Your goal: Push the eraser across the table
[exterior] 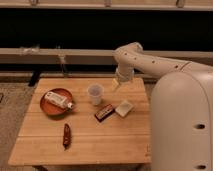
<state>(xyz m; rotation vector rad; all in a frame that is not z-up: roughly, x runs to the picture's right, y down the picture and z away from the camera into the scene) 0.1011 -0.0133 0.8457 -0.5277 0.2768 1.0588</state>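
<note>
The eraser (104, 112), a small dark block with a reddish stripe, lies near the middle of the bamboo-coloured table (85, 145), slightly right of centre. My gripper (115, 85) hangs from the white arm over the table's far right part, above and behind the eraser and apart from it. A pale square pad (124, 108) lies just right of the eraser.
A white cup (95, 94) stands just behind and left of the eraser. A red-brown plate (48, 106) holding a white tube sits at the left. A slim dark-red knife-like object (66, 136) lies at front left. My white body (182, 125) fills the right.
</note>
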